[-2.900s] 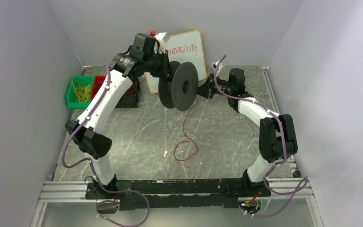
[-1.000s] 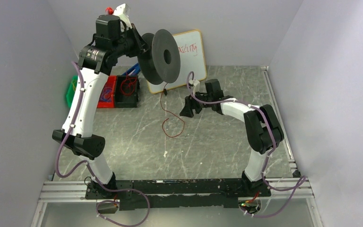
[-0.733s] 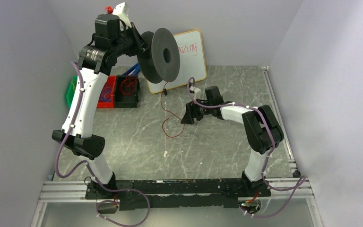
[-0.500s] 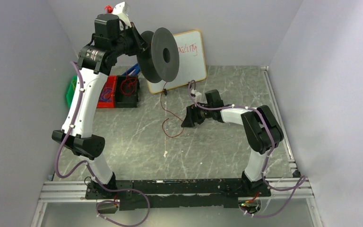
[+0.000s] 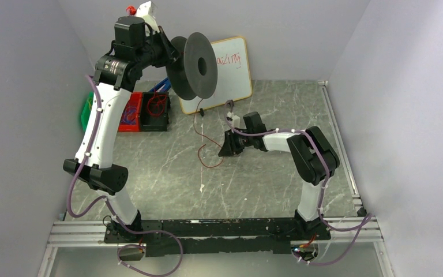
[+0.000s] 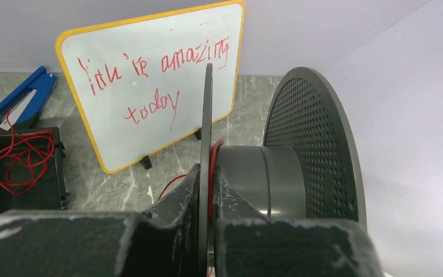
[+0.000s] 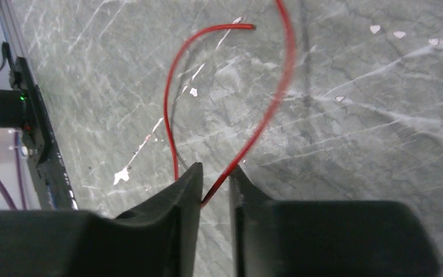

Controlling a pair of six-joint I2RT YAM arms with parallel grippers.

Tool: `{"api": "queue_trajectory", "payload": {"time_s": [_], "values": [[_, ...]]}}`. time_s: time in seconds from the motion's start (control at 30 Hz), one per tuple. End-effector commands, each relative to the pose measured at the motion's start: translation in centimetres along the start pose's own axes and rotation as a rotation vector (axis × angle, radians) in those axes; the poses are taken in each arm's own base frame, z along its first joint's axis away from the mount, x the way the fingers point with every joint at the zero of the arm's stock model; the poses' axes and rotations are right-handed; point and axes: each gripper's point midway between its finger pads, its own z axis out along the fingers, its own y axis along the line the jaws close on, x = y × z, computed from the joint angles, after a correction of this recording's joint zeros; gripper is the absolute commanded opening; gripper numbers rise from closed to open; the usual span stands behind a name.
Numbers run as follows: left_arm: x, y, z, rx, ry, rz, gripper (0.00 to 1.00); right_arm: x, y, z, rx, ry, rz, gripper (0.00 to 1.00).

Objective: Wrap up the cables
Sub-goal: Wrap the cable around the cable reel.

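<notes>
The red cable (image 5: 203, 134) hangs from the black spool (image 5: 199, 66) and ends in a loose loop on the table. High at the back left, my left gripper (image 5: 164, 52) is shut on the spool's near flange (image 6: 206, 133), with a turn of red cable (image 6: 212, 173) against the hub beside it. Low over the table, my right gripper (image 5: 226, 151) sits at the loop. In the right wrist view the cable (image 7: 271, 109) runs between the fingertips of this gripper (image 7: 214, 173). The jaws stand a little apart, wider than the wire.
A whiteboard (image 5: 231, 69) with red writing leans at the back behind the spool. Green (image 5: 85, 112), red (image 5: 130, 112) and black (image 5: 154, 109) bins stand at the back left; the black one (image 6: 57, 173) holds more red wire. A blue tool (image 6: 20, 104) lies behind it.
My right gripper slid left and lower to the cable loop, and its jaws opened a little. The left arm and spool stayed still over the last second.
</notes>
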Motion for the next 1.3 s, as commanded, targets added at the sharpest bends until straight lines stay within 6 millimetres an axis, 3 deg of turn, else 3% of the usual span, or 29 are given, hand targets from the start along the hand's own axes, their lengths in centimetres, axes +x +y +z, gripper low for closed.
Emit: {"api": "queue_trajectory", "payload": {"time_s": [0.0,0.1,0.47,0.73,1.07,1.27], "values": [[-4.9,-2.4,-3.2,0.058,-0.173,0.015,0.03,-2.2,0.3,0.0,-0.006,-0.042,-0.062,0.13],[-5.0,-1.8,-2.8,0.031,-0.177,0.013,0.03,-2.5,1.0,-0.4,-0.033,-0.027,-0.107,0.00],[-5.3,-0.9,-2.6,-0.018,-0.200,0.032,0.03,-2.6,3.0,-2.7,-0.064,0.035,-0.289,0.00],[-6.4,1.1,-2.6,-0.121,-0.263,0.071,0.03,-0.5,4.2,-6.9,0.012,0.102,-0.464,0.00],[-6.6,3.5,-1.1,-0.217,-0.305,0.153,0.03,-1.1,10.2,-13.0,0.044,0.059,-0.708,0.00],[-4.9,5.5,0.4,-0.267,-0.286,0.228,0.02,-3.0,15.2,-15.8,0.005,0.025,-0.847,0.00]]}}
